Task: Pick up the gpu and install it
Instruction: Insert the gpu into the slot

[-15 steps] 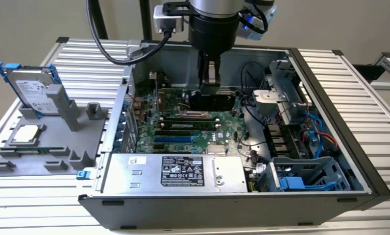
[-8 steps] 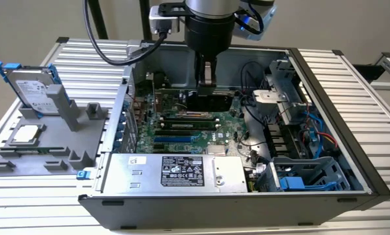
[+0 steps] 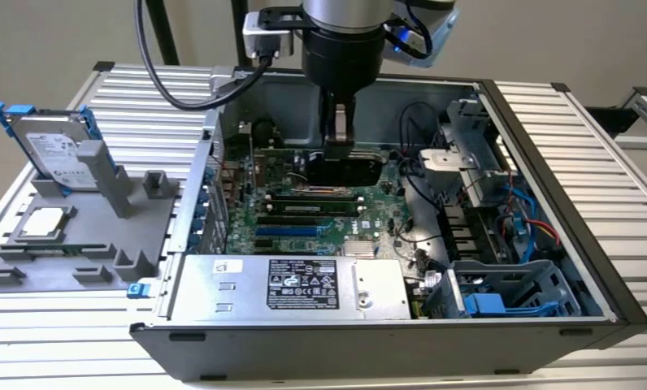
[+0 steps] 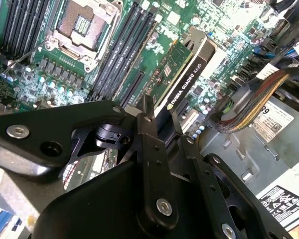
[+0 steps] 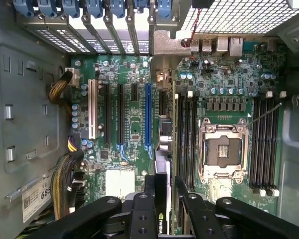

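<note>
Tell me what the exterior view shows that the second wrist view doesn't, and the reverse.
Exterior view: the whole open computer case, plus the hard drive in its blue caddy, standing on the grey fixture at the exterior view's left. Second wrist view: the bare CPU socket, the memory slots beside it, and the gpu with its black edge close up. Both: the hand shut on the gpu, holding it over the green motherboard.
</note>
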You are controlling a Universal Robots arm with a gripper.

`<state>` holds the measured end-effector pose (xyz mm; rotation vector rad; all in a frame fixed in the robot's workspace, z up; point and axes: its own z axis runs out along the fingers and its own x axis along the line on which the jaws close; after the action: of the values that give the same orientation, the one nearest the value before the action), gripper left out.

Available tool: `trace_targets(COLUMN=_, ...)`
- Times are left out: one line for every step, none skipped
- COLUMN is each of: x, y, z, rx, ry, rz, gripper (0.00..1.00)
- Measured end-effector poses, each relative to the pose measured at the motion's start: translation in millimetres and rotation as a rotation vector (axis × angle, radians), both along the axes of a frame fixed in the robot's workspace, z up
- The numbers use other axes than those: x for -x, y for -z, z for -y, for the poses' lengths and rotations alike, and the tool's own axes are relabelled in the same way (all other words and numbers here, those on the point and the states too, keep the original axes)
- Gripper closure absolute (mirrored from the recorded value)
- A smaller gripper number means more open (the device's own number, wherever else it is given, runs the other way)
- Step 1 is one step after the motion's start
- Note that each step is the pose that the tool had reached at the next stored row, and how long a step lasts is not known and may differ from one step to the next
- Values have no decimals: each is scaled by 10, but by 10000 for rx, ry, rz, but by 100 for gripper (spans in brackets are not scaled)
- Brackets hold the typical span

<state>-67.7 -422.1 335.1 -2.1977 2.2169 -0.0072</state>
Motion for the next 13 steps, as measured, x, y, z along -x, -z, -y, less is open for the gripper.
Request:
trace_targets(x=0, y=4, z=0, rx=0, ry=1, rz=0, gripper=100)
trace_targets(x=1, y=7, z=0, rx=1, ry=2, rz=-1, gripper=100)
trace_targets(x=1, y=10, z=0, rx=1, ry=2, rz=0, gripper=100)
trace_targets(x=1, y=15, z=0, rx=1, ry=2, rz=0, gripper=100)
trace_targets(x=1, y=19, z=0, rx=0, ry=1, rz=0, gripper=100)
trace_targets(x=1, y=23, z=0, rx=0, ry=2, rz=0, gripper=100)
trace_targets(x=1, y=27, z=0, rx=1, ry=2, rz=-1, gripper=100)
trace_targets(x=1, y=30, z=0, rx=1, ry=2, rz=-1, gripper=100)
trace_targets(x=1, y=33, z=0, rx=2, ry=2, rz=-1, gripper=100)
trace_targets(x=1, y=36, z=0, rx=2, ry=2, rz=-1, gripper=100)
trace_targets(x=1, y=40, z=0, rx=1, ry=2, rz=0, gripper=100)
trace_targets(x=1, y=43, z=0, rx=1, ry=2, rz=-1, gripper=100)
trace_targets(x=1, y=47, z=0, rx=0, ry=2, rz=0, gripper=100)
